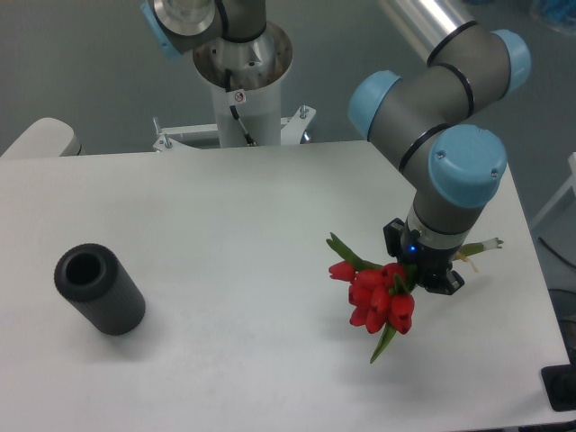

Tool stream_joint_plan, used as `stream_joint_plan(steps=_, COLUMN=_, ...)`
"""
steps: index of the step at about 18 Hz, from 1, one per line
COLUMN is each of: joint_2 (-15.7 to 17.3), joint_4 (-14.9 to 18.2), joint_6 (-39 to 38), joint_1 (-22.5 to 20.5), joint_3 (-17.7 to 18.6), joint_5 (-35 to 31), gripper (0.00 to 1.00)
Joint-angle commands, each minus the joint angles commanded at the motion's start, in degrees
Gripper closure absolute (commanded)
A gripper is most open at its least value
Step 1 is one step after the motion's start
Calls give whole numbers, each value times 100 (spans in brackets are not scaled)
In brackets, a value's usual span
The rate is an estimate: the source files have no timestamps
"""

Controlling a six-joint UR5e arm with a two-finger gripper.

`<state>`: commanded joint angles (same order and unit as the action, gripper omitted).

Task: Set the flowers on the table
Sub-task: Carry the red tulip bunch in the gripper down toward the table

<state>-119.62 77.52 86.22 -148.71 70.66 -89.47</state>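
Note:
A bunch of red tulips, the flowers (376, 297), hangs at the right side of the white table (243, 234). Its red heads and green leaves point toward the front left, and its pale stem ends stick out to the right past the wrist. My gripper (423, 270) points down over the bunch and is shut on the stems just behind the heads. The fingers are mostly hidden by the wrist and the blooms. The flowers do not touch the tabletop.
A dark grey hollow cylinder (99, 288) stands upright at the table's left, its open end facing up. The robot's white base column (241, 90) stands behind the table's far edge. The table's right edge runs close to the gripper.

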Motion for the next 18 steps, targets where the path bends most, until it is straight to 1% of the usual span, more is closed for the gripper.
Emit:
stream_joint_plan(steps=8, joint_2=17, joint_4=9, joint_6=-44, joint_1=35, joint_3=17, joint_5=-35, gripper=100)
stream_joint_plan(steps=10, joint_2=35, joint_4=26, joint_6=-105, joint_1=105, joint_3=105, joint_5=-35, gripper=100)
stream_joint_plan(steps=13, joint_2=79, joint_4=-17, joint_6=-219, joint_1=325, joint_3=377, joint_5=-44, gripper=100)
stream_joint_plan(steps=16, joint_2=97, joint_4=0, joint_6=-281, joint_1=457, joint_3=457, joint_5=-18, gripper=100)
stream_joint_plan(steps=18, joint_2=158, joint_4=-9, joint_6=-378, joint_1=536, joint_3=632, joint_5=0, gripper=100)
